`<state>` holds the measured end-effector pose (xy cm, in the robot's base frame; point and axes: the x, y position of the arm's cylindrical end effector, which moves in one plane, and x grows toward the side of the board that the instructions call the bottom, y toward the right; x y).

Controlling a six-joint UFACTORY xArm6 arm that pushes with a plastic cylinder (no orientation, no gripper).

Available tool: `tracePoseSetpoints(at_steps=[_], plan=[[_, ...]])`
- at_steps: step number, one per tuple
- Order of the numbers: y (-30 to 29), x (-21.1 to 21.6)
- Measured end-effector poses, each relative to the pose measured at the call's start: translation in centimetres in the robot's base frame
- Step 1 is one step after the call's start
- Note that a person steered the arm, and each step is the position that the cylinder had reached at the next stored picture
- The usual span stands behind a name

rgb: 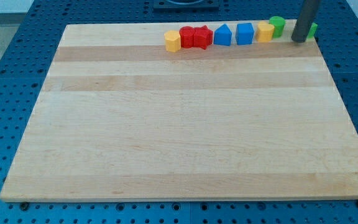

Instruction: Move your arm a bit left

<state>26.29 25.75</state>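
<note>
My tip (299,40) rests on the wooden board (179,124) at the view's top right. It stands just in front of a green block (313,28) that the rod mostly hides. To its left a row of blocks runs along the top edge: a green round block (277,25), a yellow block (265,31), a blue cube (245,33), a blue house-shaped block (223,35), a red star-like block (202,37), a red block (187,37) and a yellow hexagonal block (173,41). The tip touches none of the row's blocks.
The board lies on a blue perforated table (11,93). A dark robot base (185,5) shows at the view's top centre.
</note>
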Motion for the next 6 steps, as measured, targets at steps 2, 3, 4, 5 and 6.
tracePoseSetpoints(at_steps=[2,3,4,5,6], plan=[[-2.4,4.3],[-8.3,7.7],[-11.0,8.1],[-14.9,8.4],[-17.4,8.6]])
